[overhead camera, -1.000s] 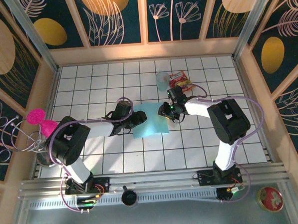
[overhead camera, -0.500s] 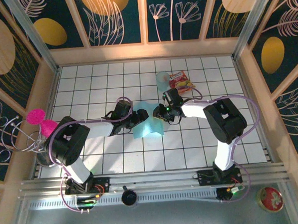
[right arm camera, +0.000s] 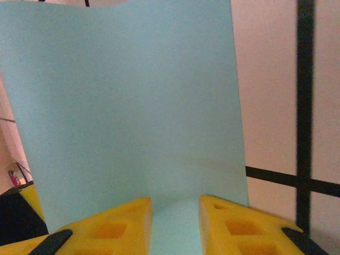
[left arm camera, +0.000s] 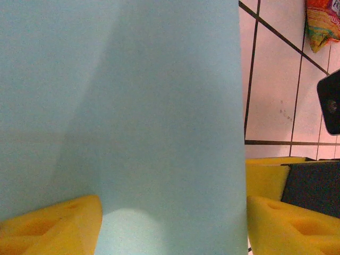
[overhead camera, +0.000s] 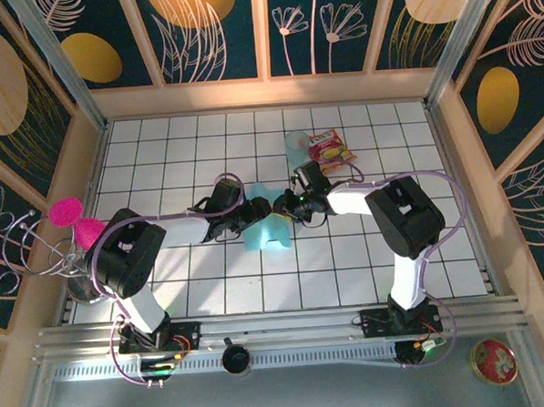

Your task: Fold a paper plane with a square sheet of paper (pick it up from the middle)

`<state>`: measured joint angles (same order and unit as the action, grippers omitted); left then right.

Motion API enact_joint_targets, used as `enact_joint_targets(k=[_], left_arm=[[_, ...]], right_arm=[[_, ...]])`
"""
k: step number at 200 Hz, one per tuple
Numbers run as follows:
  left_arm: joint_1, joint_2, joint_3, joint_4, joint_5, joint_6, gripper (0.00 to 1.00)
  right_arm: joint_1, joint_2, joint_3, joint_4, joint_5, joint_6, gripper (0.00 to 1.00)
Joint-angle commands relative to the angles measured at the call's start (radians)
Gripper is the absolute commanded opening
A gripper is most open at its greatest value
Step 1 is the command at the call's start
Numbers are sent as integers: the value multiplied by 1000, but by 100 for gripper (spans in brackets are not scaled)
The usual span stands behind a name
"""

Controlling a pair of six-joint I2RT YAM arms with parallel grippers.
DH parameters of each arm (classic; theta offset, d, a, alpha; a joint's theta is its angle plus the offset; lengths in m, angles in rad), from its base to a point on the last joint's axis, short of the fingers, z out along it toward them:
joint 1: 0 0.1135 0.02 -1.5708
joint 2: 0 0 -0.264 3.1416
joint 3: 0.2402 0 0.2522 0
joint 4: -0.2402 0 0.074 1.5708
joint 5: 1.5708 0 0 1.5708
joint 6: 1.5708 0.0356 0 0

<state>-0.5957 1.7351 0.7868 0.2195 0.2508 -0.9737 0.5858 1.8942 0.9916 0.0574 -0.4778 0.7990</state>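
- Square sheet of paper (overhead camera: 266, 227) sits mid-bench, humped up off the tiles between the two end effectors, not flat and with no crease I can make out.
- Left end effector (overhead camera: 248, 214) meets the sheet's left side. Its wrist camera shows the yellow fingers (left arm camera: 53, 223) standing wide apart with the teal sheet (left arm camera: 159, 122) running across the gap, so nothing is clamped there as far as I can judge.
- Right end effector (overhead camera: 286, 207) meets the right side. Its fingers (right arm camera: 119, 226) are drawn close, with a narrow strip of paper (right arm camera: 133, 106) in the gap; I cannot tell whether they actually bite it.
- Risk: with the left jaws wide, the sheet could slide or spring back flat if the right side pushes on, and any fold would land crooked.
- Risk: squeezing the hump from both sides could crumple it or set a stray crease off the centre line.
- Risk: further back, the pale cup (overhead camera: 296, 147) and the snack packet (overhead camera: 328, 148) lie just beyond the right wrist, where a backward swing could knock them.
- The wrist views give the finger gaps and the paper's curve up close; from above those gaps are hidden under the wrists.
- The top view gives the sheet's place on the bench (overhead camera: 212, 280) and how near the cup stands; the left wrist catches just a corner of the packet (left arm camera: 324, 24).
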Motion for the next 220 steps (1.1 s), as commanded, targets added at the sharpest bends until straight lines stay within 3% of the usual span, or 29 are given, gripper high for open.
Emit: enact_joint_targets(k=[1,67,95,135,177,220], left_arm=[[0,45,8,-86,-1,3,69],[0,12,35,-100,-22,42,44],[2,-58,53,-80,-14,91,34],[22,-167,63,1,71,118,31],[52,-230,43,205,278,18,31],[65,-200,8,394,402,-105,30]], right_arm=[[12,19,-28,64,-57,46,29],[-33,-102,-106,143,-50,66,29],[-125,-215,-184,197,-35,58,32],[-190,-344,-253,257,-50,-3,48],[-203,-412,-309,436,-186,0,70],[-180,-378,-317,568,-300,46,74]])
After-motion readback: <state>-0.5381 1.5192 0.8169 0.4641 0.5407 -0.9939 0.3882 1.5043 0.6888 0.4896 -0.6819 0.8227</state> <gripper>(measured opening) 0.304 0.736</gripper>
